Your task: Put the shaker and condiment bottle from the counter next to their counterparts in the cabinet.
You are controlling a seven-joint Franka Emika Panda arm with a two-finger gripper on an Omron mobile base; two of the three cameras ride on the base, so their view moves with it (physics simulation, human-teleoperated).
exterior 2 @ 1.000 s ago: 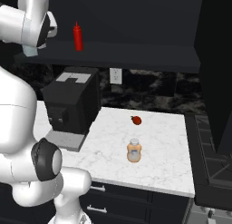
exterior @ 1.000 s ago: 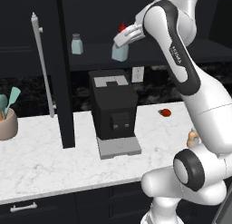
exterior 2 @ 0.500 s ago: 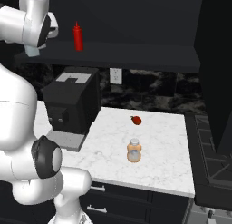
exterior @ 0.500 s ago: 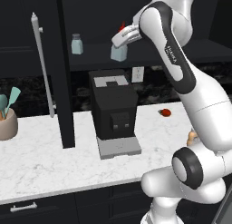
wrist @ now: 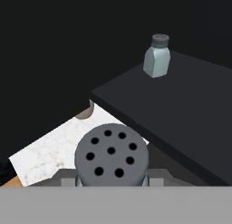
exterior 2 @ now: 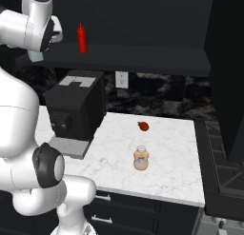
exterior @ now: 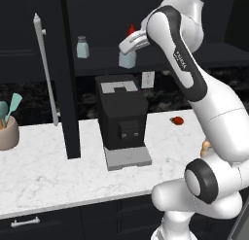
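Observation:
My gripper [exterior: 128,48] is shut on the shaker [exterior: 127,60], a small pale blue-green one, held upright in the air just in front of the cabinet shelf [exterior: 102,57]. In the hand view its grey holed cap [wrist: 111,155] sits close below the camera. Its counterpart shaker [exterior: 82,47] [wrist: 157,56] stands on the shelf to the left. The red squeeze bottle [exterior 2: 82,38] stands on the same shelf, its tip [exterior: 131,29] peeking from behind my hand. The orange-tan condiment bottle [exterior 2: 140,158] stands on the marble counter [exterior 2: 171,172], partly hidden by my arm in the left base view.
A black coffee machine [exterior: 121,112] stands on the counter under the held shaker. The open cabinet door with its grey bar handle [exterior: 45,69] hangs to the left. A small red item [exterior 2: 143,126] lies behind the bottle, a utensil pot [exterior: 7,132] stands far left, and a stove [exterior 2: 224,172] borders the right.
The arm's upper links have leaned slightly left. The held shaker stays almost where it was by the shelf edge.

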